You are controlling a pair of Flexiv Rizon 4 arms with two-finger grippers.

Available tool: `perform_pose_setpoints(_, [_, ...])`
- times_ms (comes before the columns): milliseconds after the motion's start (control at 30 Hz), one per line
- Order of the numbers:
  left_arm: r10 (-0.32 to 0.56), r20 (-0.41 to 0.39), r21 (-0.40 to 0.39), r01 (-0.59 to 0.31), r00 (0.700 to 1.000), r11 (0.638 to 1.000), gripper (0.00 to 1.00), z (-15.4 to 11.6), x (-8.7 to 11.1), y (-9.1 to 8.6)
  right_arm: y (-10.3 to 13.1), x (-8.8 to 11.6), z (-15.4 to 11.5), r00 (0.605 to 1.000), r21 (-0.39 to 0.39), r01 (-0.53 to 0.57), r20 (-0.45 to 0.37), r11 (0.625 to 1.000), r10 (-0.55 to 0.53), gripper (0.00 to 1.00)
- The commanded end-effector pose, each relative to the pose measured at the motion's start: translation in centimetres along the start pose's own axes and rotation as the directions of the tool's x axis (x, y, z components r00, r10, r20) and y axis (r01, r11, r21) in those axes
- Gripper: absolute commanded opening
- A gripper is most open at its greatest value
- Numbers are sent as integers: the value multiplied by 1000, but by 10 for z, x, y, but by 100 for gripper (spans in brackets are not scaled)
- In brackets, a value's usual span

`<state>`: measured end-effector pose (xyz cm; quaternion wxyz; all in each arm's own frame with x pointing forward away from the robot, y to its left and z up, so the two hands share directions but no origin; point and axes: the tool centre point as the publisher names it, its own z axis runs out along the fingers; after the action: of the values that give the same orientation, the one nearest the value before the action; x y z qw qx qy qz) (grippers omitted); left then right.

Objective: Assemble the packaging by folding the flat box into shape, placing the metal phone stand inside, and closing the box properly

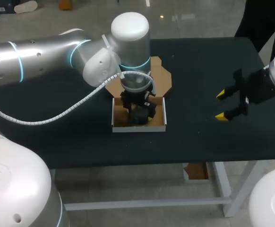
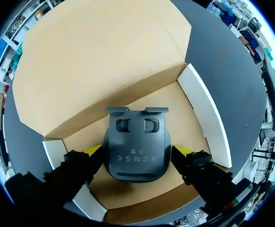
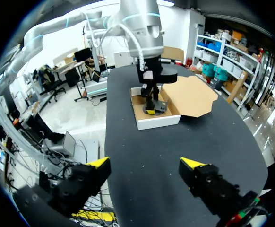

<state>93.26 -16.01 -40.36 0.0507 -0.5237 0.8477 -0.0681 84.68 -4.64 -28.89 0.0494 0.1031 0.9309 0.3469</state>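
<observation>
Between the fingers of my left gripper (image 2: 137, 152) sits the dark metal phone stand (image 2: 136, 142), no longer clamped, low inside the open box (image 2: 204, 111). Whether it touches the box floor I cannot tell. Its brown lid (image 2: 99, 61) lies folded back, ahead of the gripper. My right gripper (image 3: 144, 166) hangs wide open over the black surface (image 3: 175, 142), well apart from the box.

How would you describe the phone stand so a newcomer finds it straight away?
On the black table sits an open box, white outside and brown inside. The phone stand is the dark grey metal piece within it, between the open fingers of the left gripper; it alone has two small cut-outs.
</observation>
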Motion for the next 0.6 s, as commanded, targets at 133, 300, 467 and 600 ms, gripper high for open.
perform_pose_setpoints(133, [-114,39,10,114,993,993,100,-18,-2,2,0,0,-1,1000,-5,1,-2,1000,-2,100])
perform_pose_setpoints(300, [-258,72,-9,259,963,966,100,-27,-5,-1,0,0,-1,1000,-5,1,-2,1000,-2,100])
perform_pose_setpoints(467, [-372,82,-31,375,925,926,100,-31,-9,-1,0,0,-1,1000,-5,1,-2,1000,-2,100])
perform_pose_setpoints(600, [-427,93,-55,432,900,900,100,-32,-10,0,0,0,-1,1000,-5,1,-2,1000,-2,100])
